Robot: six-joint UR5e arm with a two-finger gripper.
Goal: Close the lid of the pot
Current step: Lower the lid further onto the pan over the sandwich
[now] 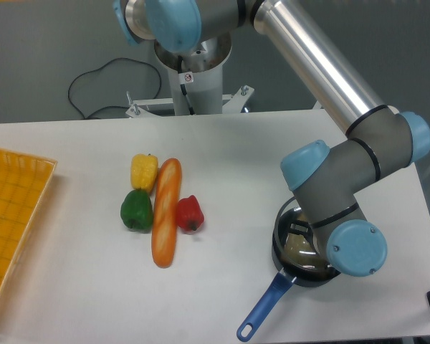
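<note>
The pot (278, 252), dark with a long blue handle (264, 307), sits near the table's front right. My wrist covers only its right part from above. A thin metal arc at the pot's back left edge looks like the rim of the pot lid (287, 208), lying over the pot. The lid's knob is hidden. Only the dark body of my gripper (299, 242) shows above the pot's middle. Its fingers are hidden by the wrist, so open or shut does not show.
A baguette (165, 211) lies left of centre with a yellow pepper (144, 172), a green pepper (136, 210) and a red pepper (189, 213) around it. A yellow basket (14, 229) stands at the left edge. The table's right edge runs close to the pot.
</note>
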